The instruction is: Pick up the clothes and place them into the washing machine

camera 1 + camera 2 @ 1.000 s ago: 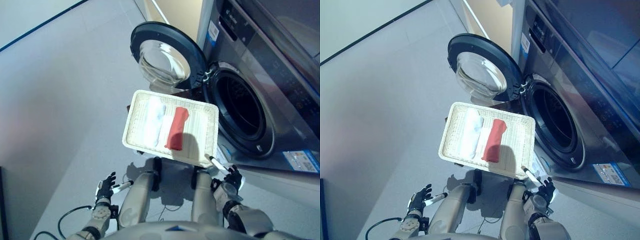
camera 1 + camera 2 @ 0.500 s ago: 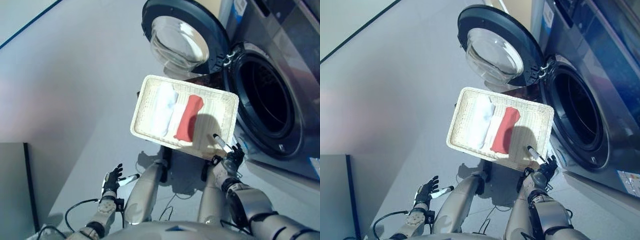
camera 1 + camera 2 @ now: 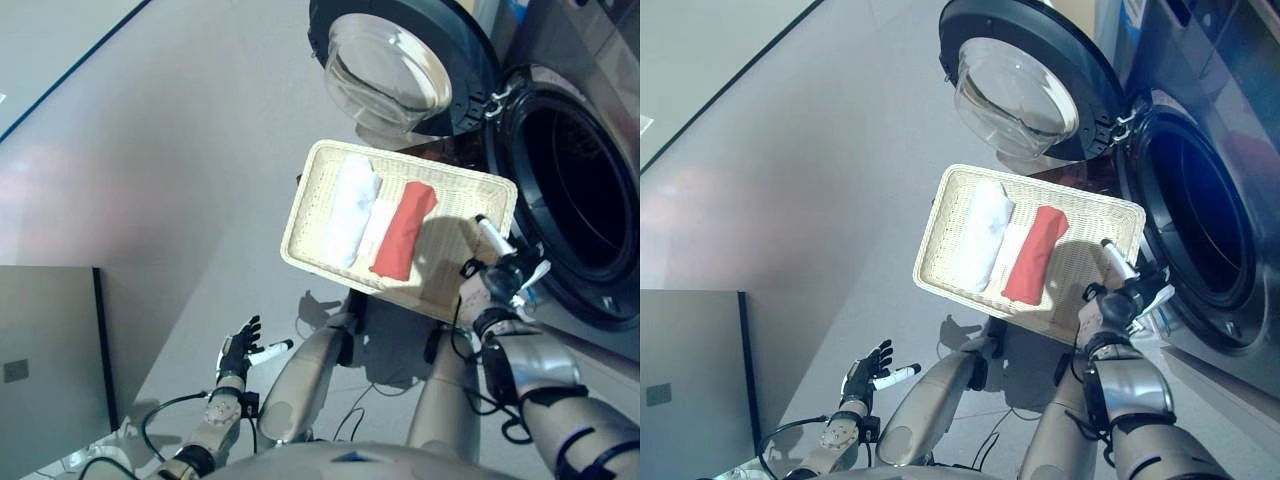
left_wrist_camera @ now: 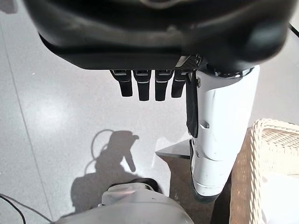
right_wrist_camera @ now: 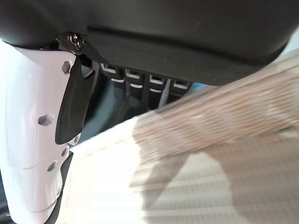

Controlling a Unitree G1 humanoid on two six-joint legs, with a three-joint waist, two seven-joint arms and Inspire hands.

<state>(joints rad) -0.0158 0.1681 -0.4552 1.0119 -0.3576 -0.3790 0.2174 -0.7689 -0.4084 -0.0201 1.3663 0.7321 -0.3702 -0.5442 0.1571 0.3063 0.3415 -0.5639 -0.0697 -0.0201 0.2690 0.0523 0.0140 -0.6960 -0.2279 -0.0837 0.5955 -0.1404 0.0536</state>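
A cream wicker basket [image 3: 300,203] stands on a low dark stand before the washing machine's open drum [image 3: 585,190]. In it lie a folded white cloth [image 3: 352,203] and a rolled red cloth [image 3: 404,231], side by side. My right hand [image 3: 497,280] is open at the basket's near right rim, to the right of the red cloth; its wrist view shows straight fingers [image 5: 154,84] over the wicker [image 5: 210,158]. Far from the basket, low at the near left, my left hand [image 3: 240,354] hangs open, holding nothing, its fingers [image 4: 147,86] above bare floor.
The machine's round glass door [image 3: 395,65] stands swung open just beyond the basket's far edge. The machine's dark front [image 3: 1200,60] fills the right side. A grey panel [image 3: 45,350] stands at the near left. Grey floor [image 3: 150,150] spreads to the left.
The camera has shifted, so the basket and the machine now sit further right. My right hand has moved across to the basket's near right rim. The clothes lie as before.
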